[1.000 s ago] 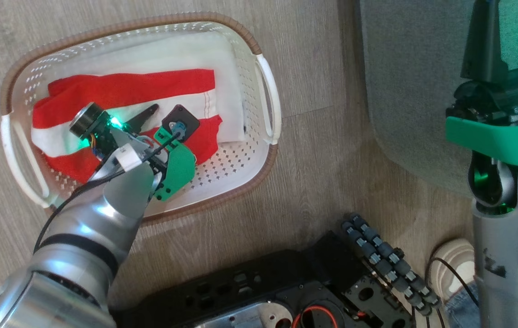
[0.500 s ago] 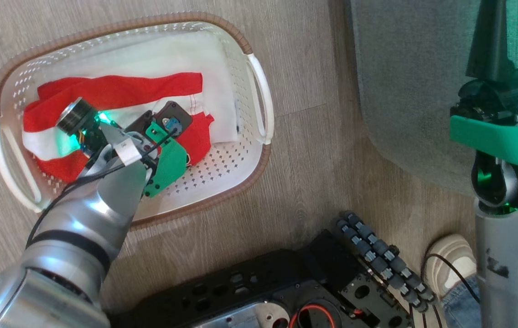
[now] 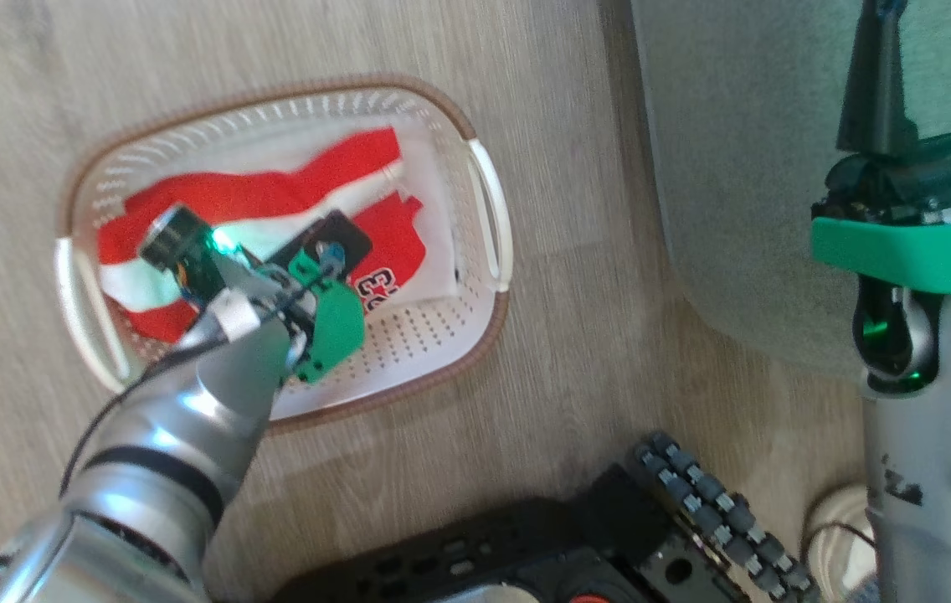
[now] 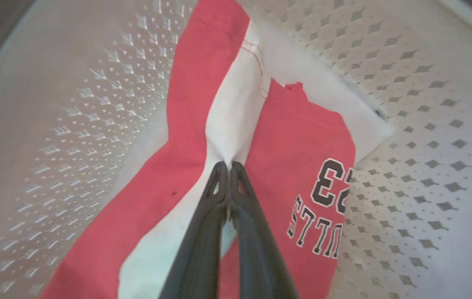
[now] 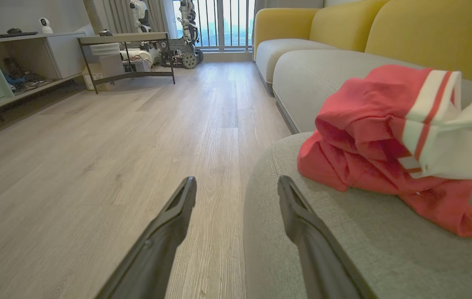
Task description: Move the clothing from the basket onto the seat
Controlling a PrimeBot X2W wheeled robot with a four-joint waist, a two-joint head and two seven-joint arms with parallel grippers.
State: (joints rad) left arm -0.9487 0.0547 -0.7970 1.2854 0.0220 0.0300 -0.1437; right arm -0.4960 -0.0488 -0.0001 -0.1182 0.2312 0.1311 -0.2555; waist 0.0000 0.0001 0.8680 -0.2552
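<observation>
**Left gripper (image 4: 228, 167) pinched on red 23 garment (image 4: 298, 145) in basket (image 3: 417, 335); right gripper (image 5: 236, 181) open by seat (image 5: 344, 257)**

Left wrist view: we see the two dark fingers pressed together along their length. The tips are clamped on a fold of the garment's white stripe (image 4: 232, 120), and the fabric puckers into the tips. Red panels run on both sides of the fingers. The black 23 print (image 4: 330, 185), with lettering beside it, sits just right of the fingers. The garment lies inside the basket over a white cloth (image 4: 344, 104), which pokes out beyond and right of the tips. The perforated basket wall curves around both sides of the hand.

Head view: the left forearm reaches into the basket over its near rim, with the wrist above the garment. The basket stands on the wood floor (image 3: 593, 335). The grey seat is off to its right, apart from it.

Right wrist view: the fingers are spread wide apart, with nothing between them. The left finger is over the floor and the right finger is over the seat's rounded edge. A second red garment (image 5: 365, 137) with white stripes lies bunched on the seat. It is ahead and right of the right finger and does not touch it. A yellow sofa back (image 5: 427, 33) rises beyond it.
</observation>
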